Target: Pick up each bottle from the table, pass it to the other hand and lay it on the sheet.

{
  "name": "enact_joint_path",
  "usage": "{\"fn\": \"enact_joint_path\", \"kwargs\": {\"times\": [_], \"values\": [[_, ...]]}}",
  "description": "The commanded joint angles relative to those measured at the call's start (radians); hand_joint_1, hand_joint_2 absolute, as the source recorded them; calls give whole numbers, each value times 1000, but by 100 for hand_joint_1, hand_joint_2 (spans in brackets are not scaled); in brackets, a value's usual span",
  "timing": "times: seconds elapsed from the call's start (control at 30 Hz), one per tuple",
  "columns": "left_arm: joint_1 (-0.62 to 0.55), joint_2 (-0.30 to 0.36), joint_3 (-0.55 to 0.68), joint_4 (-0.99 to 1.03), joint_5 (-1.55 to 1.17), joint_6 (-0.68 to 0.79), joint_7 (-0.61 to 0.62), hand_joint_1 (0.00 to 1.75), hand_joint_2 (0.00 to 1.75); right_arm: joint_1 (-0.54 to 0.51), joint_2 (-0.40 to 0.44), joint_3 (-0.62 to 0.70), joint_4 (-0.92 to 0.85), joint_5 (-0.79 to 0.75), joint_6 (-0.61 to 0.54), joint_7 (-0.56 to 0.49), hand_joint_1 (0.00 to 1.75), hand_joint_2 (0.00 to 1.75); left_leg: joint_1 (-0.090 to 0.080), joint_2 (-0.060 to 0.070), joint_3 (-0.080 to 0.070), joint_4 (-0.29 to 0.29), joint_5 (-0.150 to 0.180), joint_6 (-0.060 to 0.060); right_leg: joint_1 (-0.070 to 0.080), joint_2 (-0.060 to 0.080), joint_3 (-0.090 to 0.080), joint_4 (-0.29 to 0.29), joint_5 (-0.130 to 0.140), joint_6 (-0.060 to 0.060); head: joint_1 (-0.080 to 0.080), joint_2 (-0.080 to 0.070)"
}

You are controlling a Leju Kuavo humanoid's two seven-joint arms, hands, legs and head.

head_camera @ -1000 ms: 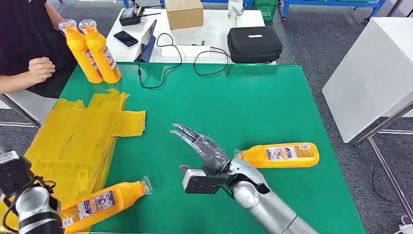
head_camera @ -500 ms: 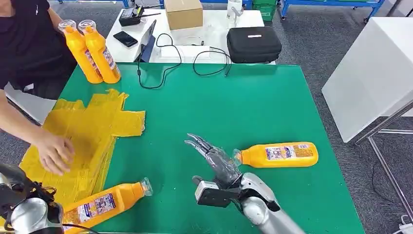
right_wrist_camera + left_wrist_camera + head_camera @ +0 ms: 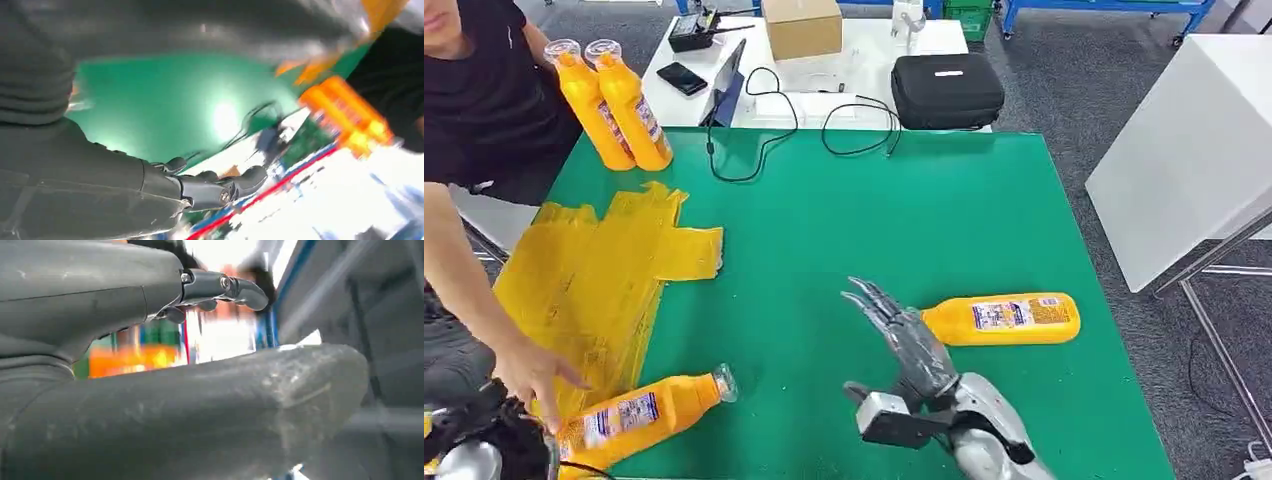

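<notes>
Head view: orange labelled bottle (image 3: 1002,319) flat on green table (image 3: 844,230).

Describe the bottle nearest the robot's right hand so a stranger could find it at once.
On the green table, look to the near right part, just to the right of the right hand. There an orange bottle lies on its side on bare green, its cap toward the hand. The other lying bottle rests partly on the yellow sheet.

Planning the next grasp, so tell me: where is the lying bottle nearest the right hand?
Head view: the bottle lies on the green table's right side, just to the right of the right hand's back.

glossy plastic bottle (image 3: 1002,319), matt green table (image 3: 904,220)
</notes>
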Motion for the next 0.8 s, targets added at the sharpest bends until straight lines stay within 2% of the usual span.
{"fn": "enact_joint_path", "kwargs": {"times": [0.03,0.13,0.3,0.43,0.8], "values": [[197,-37,-148,-306,-42,-1,-19,0,0,416,-108,-280,-382,9,-39,-7,0,175,-1,-4,0,3,-5,1,-1,-5,3,2,-7,4,0,0],[187,15,-232,-338,-83,135,-19,0,0,398,-108,-234,-364,26,-62,18,0,175,-2,-1,0,2,-6,1,-2,-3,2,1,-5,3,0,0],[187,73,-282,-351,-99,212,-19,0,0,376,-114,-209,-344,22,-79,34,0,175,-2,1,2,0,-6,1,-2,0,1,0,-4,4,-1,0],[190,82,-285,-351,-95,219,-19,0,0,373,-112,-203,-340,20,-82,35,0,175,-2,2,7,0,-7,0,-2,0,4,0,-5,4,0,0],[189,90,-291,-346,-100,223,-19,0,0,367,-109,-198,-332,17,-84,35,0,175,-2,2,7,-1,-6,1,-2,0,6,-1,-5,4,0,0]]}}
